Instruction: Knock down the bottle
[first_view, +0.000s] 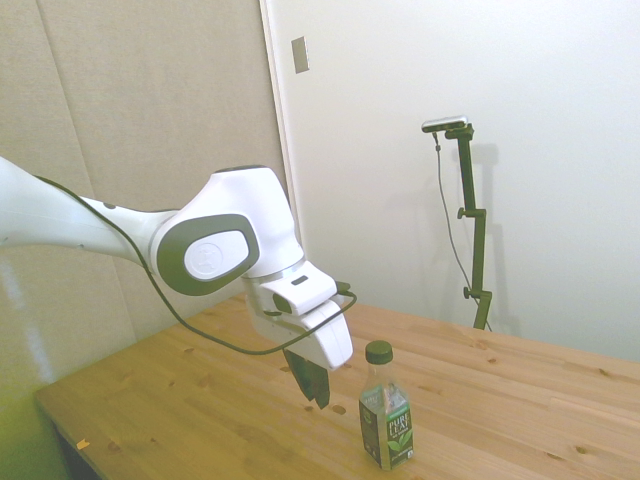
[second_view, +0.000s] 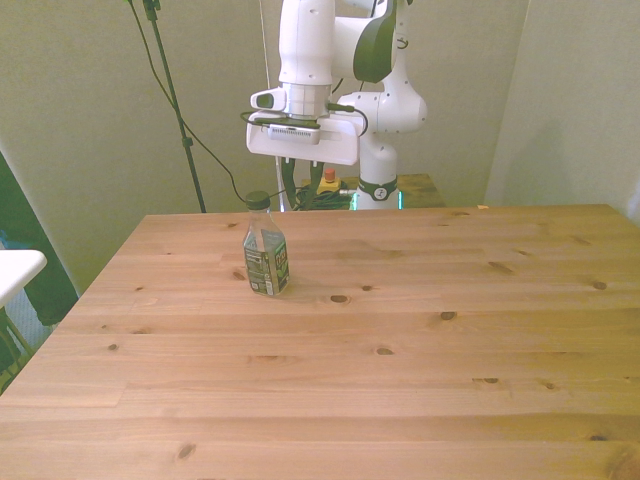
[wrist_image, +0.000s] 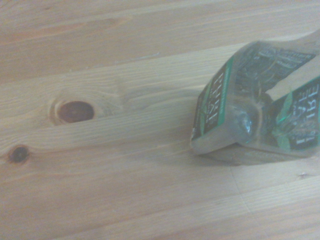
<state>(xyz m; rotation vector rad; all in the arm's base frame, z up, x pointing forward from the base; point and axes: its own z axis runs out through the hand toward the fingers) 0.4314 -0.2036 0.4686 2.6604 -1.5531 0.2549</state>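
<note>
Clear glossy plastic bottle (first_view: 386, 415) on a matt, knotty wooden table (first_view: 520, 400).

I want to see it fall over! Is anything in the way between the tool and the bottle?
No. In the side view only bare table shows between the tool and the upright bottle, and they are not touching.

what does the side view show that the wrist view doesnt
The side view, unlike the wrist view, shows the white arm, its gripper hanging beside the bottle, and the bottle's dark green screw cap, with the bottle upright. Only the wrist view shows, from close by, a dark oval knot in the wood. Both show the small clear plastic bottle with its dark green-black label on the wooden table.
</note>
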